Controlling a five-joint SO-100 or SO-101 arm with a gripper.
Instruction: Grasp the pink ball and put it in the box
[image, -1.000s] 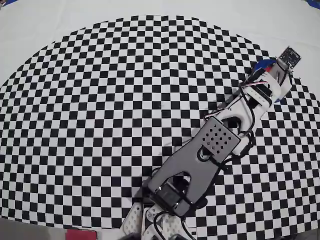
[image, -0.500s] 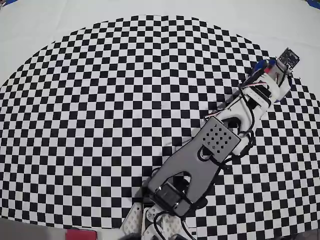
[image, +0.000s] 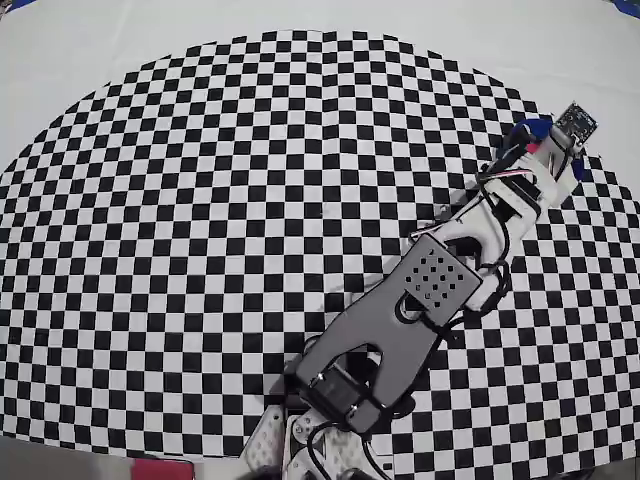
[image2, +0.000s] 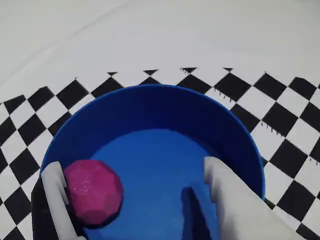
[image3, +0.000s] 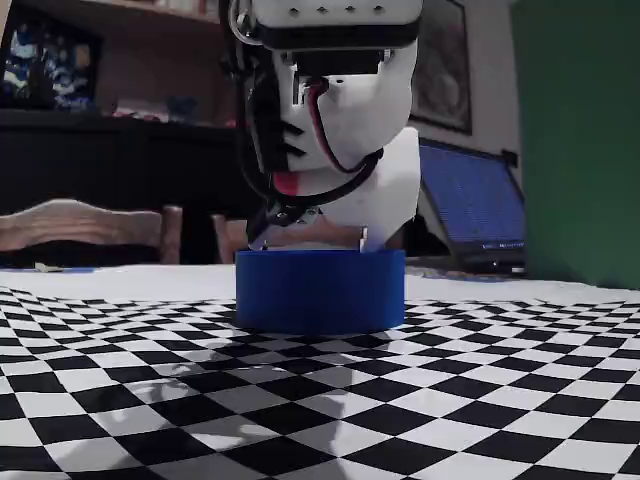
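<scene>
Wrist view: claw (image2: 135, 200) wide open inside box (image2: 160, 107), holding nothing. Pink ball (image2: 93, 191) right against left finger (image2: 56, 197), on box floor, well apart from right finger. No long axis, faceted sphere. Overhead: ball hidden under arm, box mostly covered. Contact w/ left finger hard to confirm.

We see dim room in fixed view: dark shelving (image3: 90, 120) behind, wooden chair back (image3: 85, 225) at left, lit laptop screen (image3: 470, 195), green panel (image3: 580, 140) at right, checkered tablecloth (image3: 150, 400).
</scene>
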